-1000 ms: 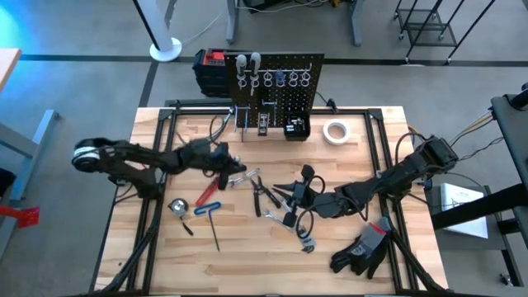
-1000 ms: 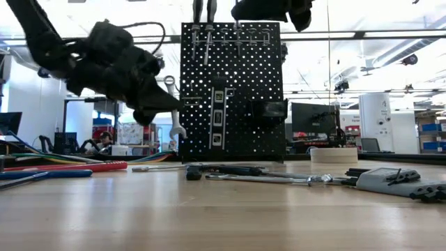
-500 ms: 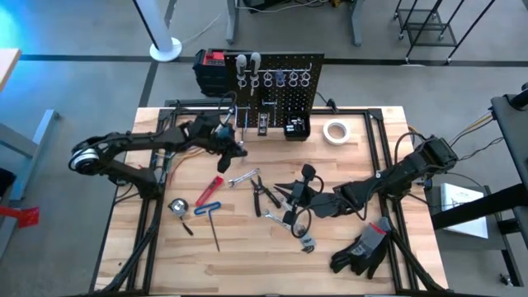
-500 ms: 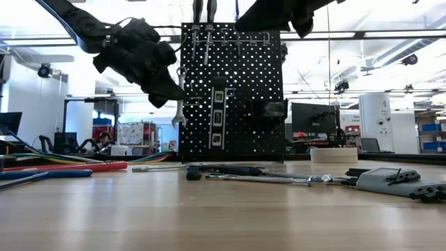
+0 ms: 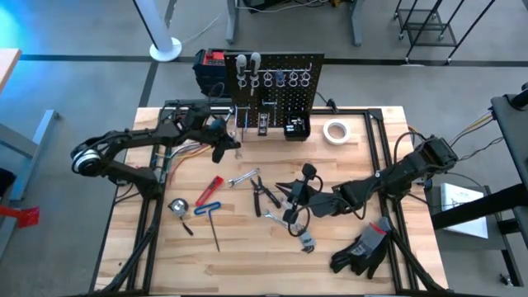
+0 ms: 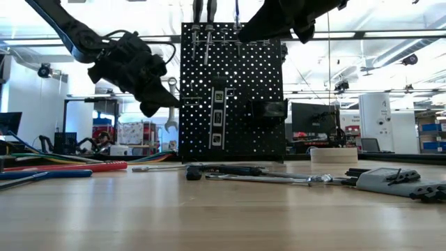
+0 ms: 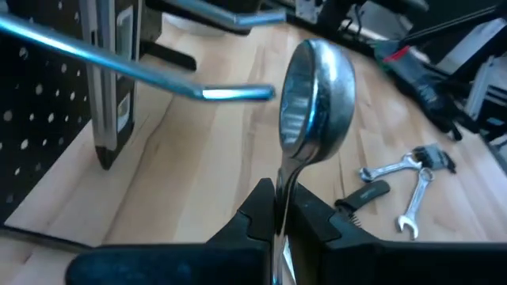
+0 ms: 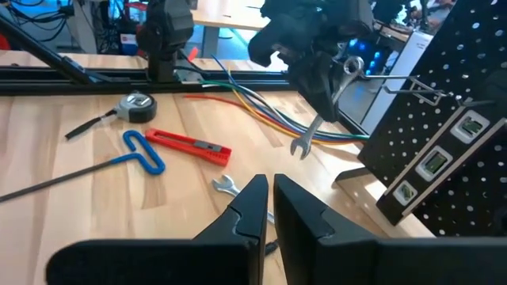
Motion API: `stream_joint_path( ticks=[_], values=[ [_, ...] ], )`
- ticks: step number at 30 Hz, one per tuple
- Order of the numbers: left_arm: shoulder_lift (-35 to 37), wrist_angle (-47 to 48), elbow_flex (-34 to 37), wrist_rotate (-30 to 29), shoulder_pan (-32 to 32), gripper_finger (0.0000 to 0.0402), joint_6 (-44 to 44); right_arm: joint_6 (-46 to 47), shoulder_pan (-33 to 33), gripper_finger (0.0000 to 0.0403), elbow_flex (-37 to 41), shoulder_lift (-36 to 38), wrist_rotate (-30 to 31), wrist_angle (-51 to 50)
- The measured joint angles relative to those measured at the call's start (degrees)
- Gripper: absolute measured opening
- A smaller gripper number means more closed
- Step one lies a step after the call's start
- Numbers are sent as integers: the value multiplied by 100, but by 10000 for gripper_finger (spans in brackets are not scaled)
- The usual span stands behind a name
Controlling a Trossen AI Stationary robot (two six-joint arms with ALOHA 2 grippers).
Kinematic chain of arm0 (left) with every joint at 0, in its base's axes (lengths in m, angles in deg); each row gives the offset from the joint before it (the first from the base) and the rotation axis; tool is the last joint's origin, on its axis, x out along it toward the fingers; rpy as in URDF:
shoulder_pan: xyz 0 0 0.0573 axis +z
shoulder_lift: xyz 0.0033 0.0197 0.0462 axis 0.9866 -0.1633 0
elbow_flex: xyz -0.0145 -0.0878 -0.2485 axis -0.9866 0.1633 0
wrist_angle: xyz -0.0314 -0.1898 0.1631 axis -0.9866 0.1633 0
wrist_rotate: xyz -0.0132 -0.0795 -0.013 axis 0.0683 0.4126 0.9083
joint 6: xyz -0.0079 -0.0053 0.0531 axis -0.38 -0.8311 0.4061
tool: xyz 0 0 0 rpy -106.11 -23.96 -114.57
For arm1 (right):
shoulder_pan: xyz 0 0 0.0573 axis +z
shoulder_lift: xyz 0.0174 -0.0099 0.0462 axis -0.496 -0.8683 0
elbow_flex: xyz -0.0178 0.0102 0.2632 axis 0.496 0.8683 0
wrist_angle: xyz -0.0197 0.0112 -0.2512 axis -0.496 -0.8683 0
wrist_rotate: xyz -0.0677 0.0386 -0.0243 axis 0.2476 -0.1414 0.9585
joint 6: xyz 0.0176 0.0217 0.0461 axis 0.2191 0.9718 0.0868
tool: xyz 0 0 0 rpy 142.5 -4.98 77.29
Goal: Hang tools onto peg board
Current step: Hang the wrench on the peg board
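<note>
Overhead, the left gripper (image 5: 233,147) gripped a wrench (image 5: 237,134) beside the peg board (image 5: 276,87), where few tools hung; most lay on the table (image 5: 363,148). Level across, the wrench (image 6: 171,106) was not yet hooked. Wrist views: ring (image 7: 317,99) near a peg (image 7: 150,71); right gripper (image 8: 269,207) closed, empty.

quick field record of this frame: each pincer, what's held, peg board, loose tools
left pincer: shut on combination wrench, its ring end level with a silver peg on the peg board
right pincer: shut, holding nothing, above the loose tools at the table's middle
on the table: red-handled tool, blue T-handle key, black gloves, white tape roll
</note>
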Motion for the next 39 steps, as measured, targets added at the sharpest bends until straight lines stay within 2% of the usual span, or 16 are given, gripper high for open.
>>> stream_joint_path(
  ticks=[4,10,19,22,25,29,32,35,39],
  values=[
    [-24,-12,-79,297,149,1,54,0,-30,14,0,0,-1,0],
    [-203,-3,-124,434,205,1,118,-2,-84,14,0,0,-10,2],
    [-1028,-73,-493,517,386,2,66,7,-85,14,0,0,-16,2],
    [-1293,-111,-695,520,511,21,-110,2,-83,14,0,0,-16,0],
    [-1449,-18,-846,441,624,59,-312,74,-83,14,10,0,-19,-32],
    [-1476,405,-941,207,687,109,-310,340,-135,22,118,-2,-46,-322],
    [-1334,743,-908,-537,686,135,-185,859,-335,42,345,-89,-325,-319],
    [-1170,1198,-761,-1017,689,150,-101,1401,-559,69,491,-362,-936,-206],
    [-810,1403,-537,-1250,671,156,-113,1563,-688,106,512,-1008,-1110,269]
  ],
)
